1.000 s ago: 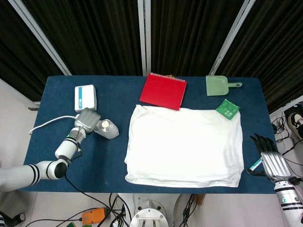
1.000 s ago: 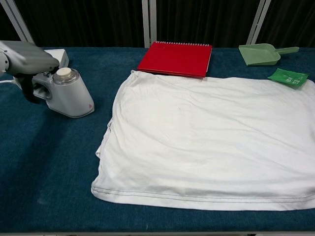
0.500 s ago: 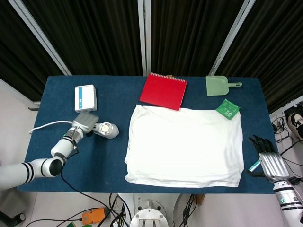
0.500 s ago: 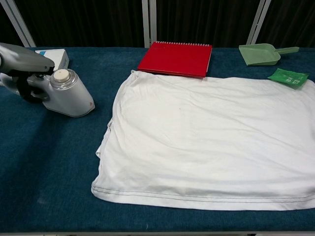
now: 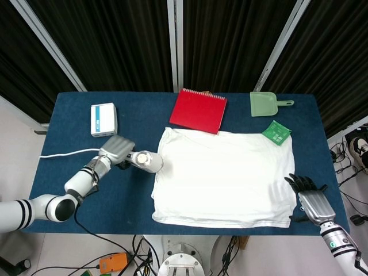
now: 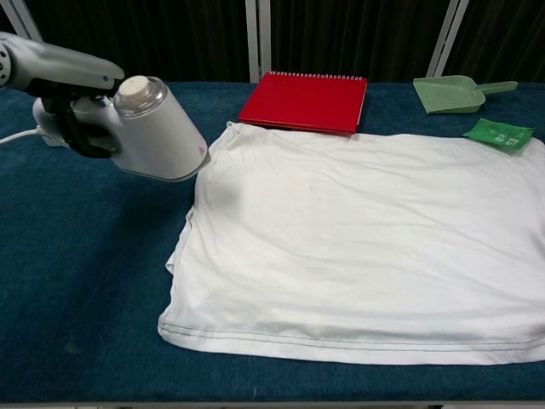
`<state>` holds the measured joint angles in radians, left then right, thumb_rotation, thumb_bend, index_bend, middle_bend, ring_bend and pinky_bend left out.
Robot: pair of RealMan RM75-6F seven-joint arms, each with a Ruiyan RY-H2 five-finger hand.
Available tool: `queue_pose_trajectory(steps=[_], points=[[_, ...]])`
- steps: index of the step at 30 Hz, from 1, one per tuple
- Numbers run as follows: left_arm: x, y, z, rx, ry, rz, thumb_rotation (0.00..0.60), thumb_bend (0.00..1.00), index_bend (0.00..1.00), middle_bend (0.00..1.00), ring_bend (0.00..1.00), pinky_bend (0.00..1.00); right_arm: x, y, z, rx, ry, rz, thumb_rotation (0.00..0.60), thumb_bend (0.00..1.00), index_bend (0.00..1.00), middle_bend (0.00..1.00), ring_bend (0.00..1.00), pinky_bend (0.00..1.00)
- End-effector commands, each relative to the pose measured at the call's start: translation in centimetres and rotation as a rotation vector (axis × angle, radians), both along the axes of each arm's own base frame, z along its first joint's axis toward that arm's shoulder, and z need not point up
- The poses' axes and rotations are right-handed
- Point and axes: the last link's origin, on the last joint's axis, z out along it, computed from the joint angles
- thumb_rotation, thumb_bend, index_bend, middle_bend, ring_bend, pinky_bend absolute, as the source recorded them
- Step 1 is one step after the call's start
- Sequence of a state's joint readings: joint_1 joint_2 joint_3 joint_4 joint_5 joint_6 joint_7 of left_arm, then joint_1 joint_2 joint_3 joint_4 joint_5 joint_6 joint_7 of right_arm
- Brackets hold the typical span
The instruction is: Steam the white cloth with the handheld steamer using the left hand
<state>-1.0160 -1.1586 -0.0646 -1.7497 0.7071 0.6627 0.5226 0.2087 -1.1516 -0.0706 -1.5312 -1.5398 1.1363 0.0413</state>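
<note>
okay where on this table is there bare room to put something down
Bare blue table lies along the left edge, around the white box, and in front of the left hand with the steamer. It is crowded at the back right: red notebook, green dustpan, green packet, white cloth.

Dark ribbed wall panels w/ grey struts; pale floor, prob. concrete
</note>
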Motion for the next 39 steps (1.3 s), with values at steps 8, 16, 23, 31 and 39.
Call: queue_pose_trajectory(steps=[8,16,23,31,39], points=[[8.4,-1.8,-6.3,-0.154,0.07,-0.143,0.529,0.62,0.76,0.89,0.71,0.65,0.3,0.1,-1.4,0.108,-0.028,0.021,0.6,0.65,0.01,0.11,0.01,0.14],[11.9,-2.3,-10.8,-0.187,0.184,-0.159,0.5,0.62,0.76,0.89,0.71,0.65,0.2,0.3,-1.8,0.161,-0.016,0.027,0.6,0.76,0.03,0.12,0.02,0.15],[12.5,-1.4,-13.0,-0.175,0.23,-0.116,0.479,0.62,0.76,0.89,0.71,0.65,-0.1,0.4,-2.0,0.168,-0.02,0.027,0.6,0.78,0.13,0.12,0.02,0.15],[11.5,1.2,-12.5,-0.079,0.287,-0.048,0.462,0.62,0.76,0.89,0.71,0.65,-0.6,0.4,-2.1,0.156,-0.03,0.012,0.6,0.78,0.13,0.12,0.02,0.15],[8.3,3.8,-9.7,0.05,0.363,0.034,0.456,0.62,0.76,0.89,0.71,0.65,-0.8,0.2,-2.1,0.144,-0.04,0.01,0.6,0.78,0.13,0.12,0.02,0.15]])
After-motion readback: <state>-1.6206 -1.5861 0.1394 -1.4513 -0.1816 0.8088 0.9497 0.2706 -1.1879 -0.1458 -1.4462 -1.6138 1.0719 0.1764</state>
